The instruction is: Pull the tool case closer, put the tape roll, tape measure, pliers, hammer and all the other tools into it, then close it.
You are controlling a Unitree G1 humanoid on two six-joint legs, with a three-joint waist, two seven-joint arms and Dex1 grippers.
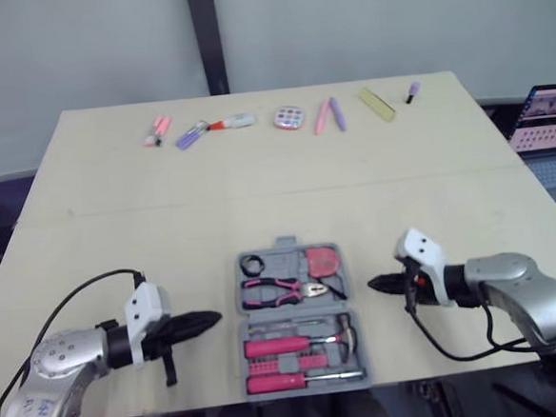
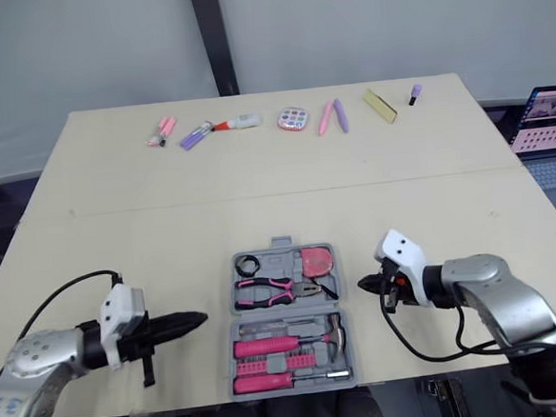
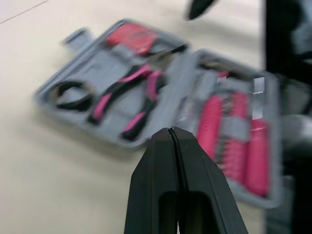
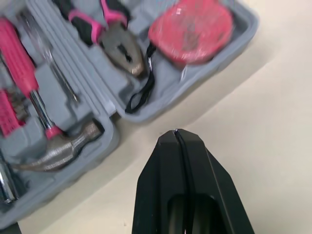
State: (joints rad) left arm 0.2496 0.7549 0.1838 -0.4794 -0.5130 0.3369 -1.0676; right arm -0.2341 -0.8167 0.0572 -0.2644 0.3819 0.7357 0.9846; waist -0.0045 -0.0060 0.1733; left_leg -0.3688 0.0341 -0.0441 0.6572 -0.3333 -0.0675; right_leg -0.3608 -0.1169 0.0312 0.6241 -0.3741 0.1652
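The grey tool case (image 1: 298, 319) lies open and flat near the table's front edge. Its far half holds the black tape roll (image 1: 252, 265), the pink-handled pliers (image 1: 282, 289) and the pink tape measure (image 1: 323, 261). Its near half holds the hammer (image 1: 302, 342) with a pink grip and pink screwdrivers. My left gripper (image 1: 212, 318) is shut and empty, just left of the case and pointing at it. On the case's right side my right gripper (image 1: 375, 283) is shut too, empty, a short gap from the case. The hammer head (image 4: 57, 151) lies close to the case's hinge.
A row of small items lies along the table's far edge: pink and purple markers (image 1: 175, 132), a round pink palette (image 1: 290, 118), two pens (image 1: 329, 114), a yellow strip (image 1: 378, 103). A laptop (image 1: 544, 118) stands off the table's right side.
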